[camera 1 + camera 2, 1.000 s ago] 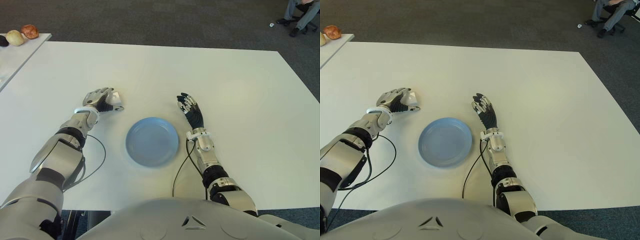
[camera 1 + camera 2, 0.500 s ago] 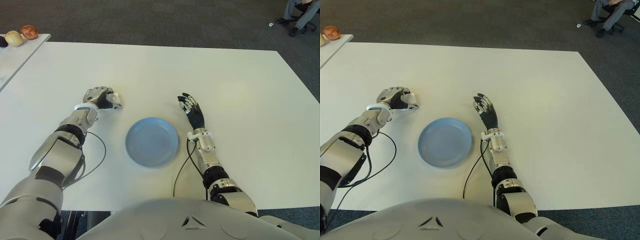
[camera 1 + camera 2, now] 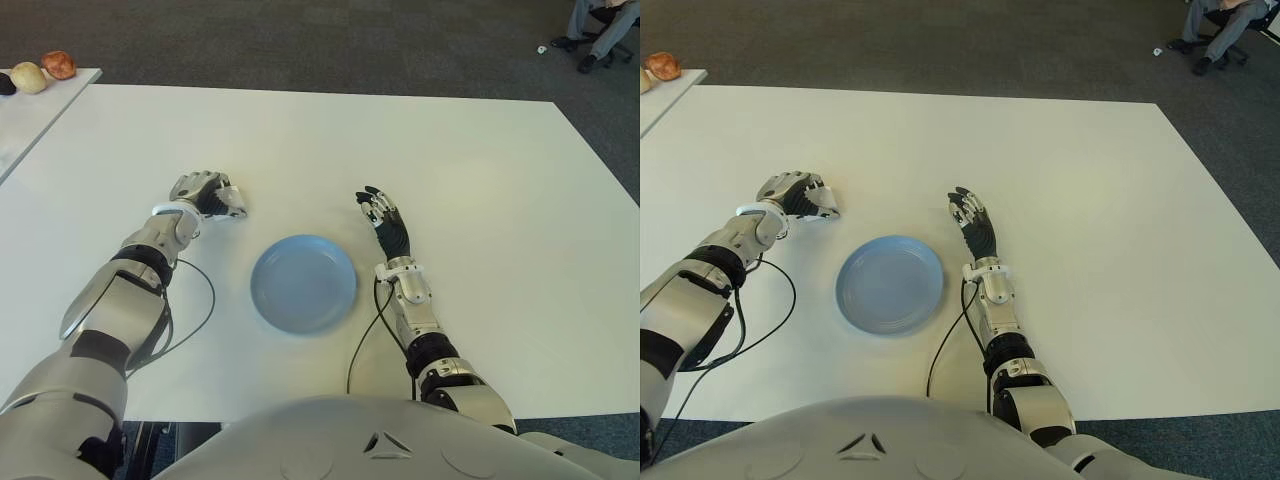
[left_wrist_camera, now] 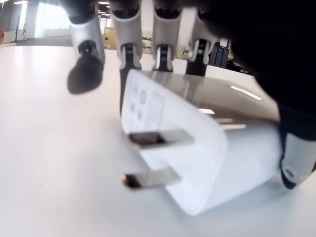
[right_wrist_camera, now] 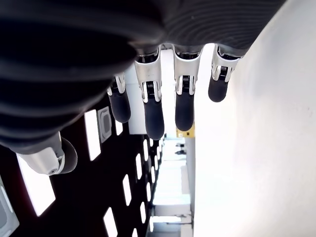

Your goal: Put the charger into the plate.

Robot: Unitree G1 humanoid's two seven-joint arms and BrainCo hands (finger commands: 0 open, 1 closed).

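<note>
A white desk (image 3: 450, 180) seen from above. The left robot hand (image 3: 200, 192) is curled over a white charger (image 4: 197, 153) that lies on the desk, left of a blue plate (image 3: 303, 283) and apart from it. In the left wrist view the fingers (image 4: 127, 54) arch over the charger's body, the thumb presses its far end, and its two metal prongs point outward. The right robot hand (image 3: 385, 222) shows just right of the plate, fingers extended and holding nothing.

Side table (image 3: 40, 110) with fruit (image 3: 59, 64); seated person (image 3: 600, 25).
</note>
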